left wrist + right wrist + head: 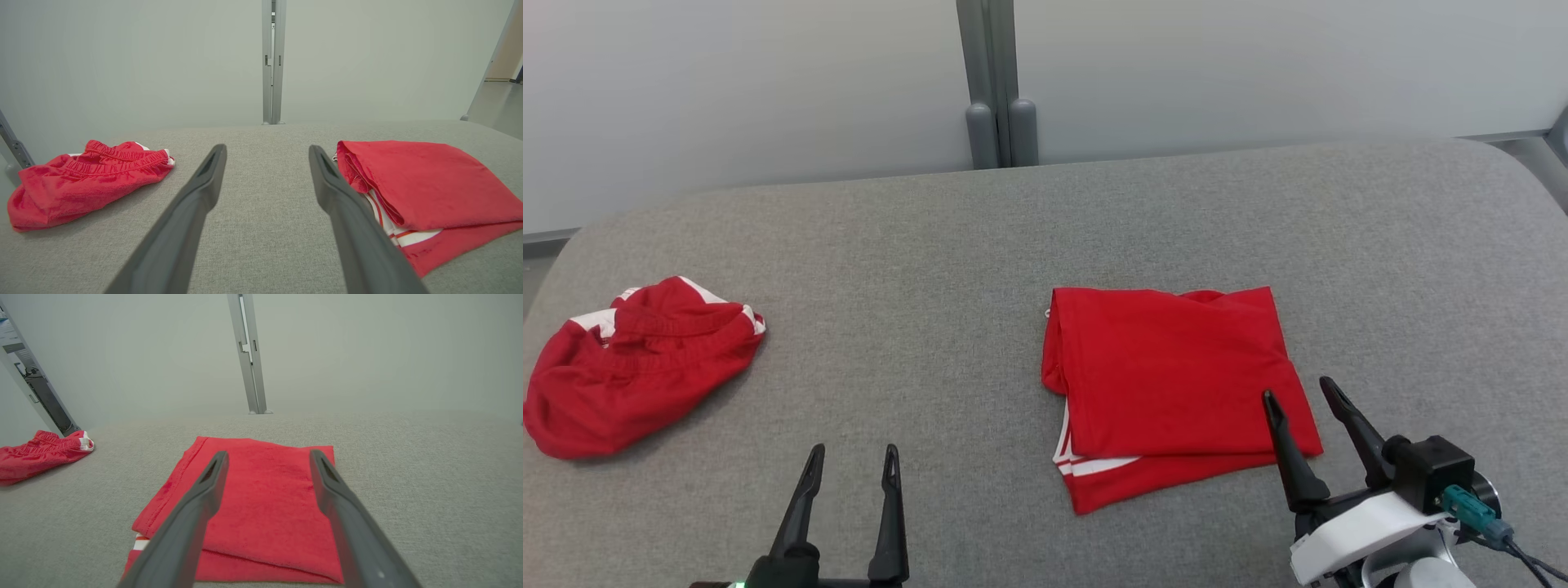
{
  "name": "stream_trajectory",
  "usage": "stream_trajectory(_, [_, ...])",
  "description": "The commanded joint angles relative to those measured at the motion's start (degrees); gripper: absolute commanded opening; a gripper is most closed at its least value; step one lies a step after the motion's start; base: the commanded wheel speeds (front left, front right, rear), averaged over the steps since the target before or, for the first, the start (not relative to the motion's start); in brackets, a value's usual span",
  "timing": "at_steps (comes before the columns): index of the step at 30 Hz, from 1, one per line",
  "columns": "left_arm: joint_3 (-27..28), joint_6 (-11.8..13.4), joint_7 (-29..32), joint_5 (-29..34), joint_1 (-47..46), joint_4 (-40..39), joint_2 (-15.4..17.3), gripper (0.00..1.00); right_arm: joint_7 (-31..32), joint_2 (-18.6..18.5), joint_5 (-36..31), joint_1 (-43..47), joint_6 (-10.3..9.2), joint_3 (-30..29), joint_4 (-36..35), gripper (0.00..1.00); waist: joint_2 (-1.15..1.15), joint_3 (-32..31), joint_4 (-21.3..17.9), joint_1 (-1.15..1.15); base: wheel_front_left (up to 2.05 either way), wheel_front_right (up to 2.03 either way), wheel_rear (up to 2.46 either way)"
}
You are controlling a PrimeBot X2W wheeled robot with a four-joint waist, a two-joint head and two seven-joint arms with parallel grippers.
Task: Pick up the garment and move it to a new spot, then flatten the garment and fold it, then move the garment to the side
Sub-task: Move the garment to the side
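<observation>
A red garment [1168, 367] with white stripes lies folded into a flat rectangle right of the table's middle; it also shows at the right in the left wrist view [429, 179]. My right gripper [1297, 388] stands open over its near right corner, fingers apart with nothing between them; the right wrist view looks along the gripper [269, 453] across the folded cloth [265, 498]. My left gripper [854, 449] is open near the front edge, left of the fold, over bare table [267, 148]. A second red garment [637, 367] lies crumpled at the far left [81, 179] [36, 451].
The grey fabric-covered table [947, 269] has rounded far corners. Behind it stand pale wall panels joined by a grey post [996, 90]. Bare table lies between the two garments and to the right of the folded one.
</observation>
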Motion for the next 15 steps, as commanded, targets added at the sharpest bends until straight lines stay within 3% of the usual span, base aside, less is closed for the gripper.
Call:
stream_trajectory(1, [-0.13, -0.12, -0.02, 0.55, -0.92, -0.38, 0.02, 1.00, -0.15, -1.50, 1.16, -1.47, -0.09, 0.55, 0.73, 1.00, 0.00, 0.81, 0.11, 0.00, 0.00, 0.00, 0.00])
stream_trajectory(7, [-1.51, -0.67, -0.01, 1.74, -3.01, -1.21, 0.03, 1.00, -0.14, -6.50, 11.76, -6.27, -0.09, 2.40, 5.12, 1.00, 0.00, 4.23, 0.68, 0.00, 0.00, 0.00, 0.00])
stream_trajectory(15, [-3.22, -1.03, -0.02, 2.65, -6.23, -1.73, 0.04, 1.00, 2.76, -18.20, 36.42, -14.44, -0.08, 10.94, 9.36, 1.00, 0.00, 9.60, 1.89, 0.00, 0.00, 0.00, 0.00])
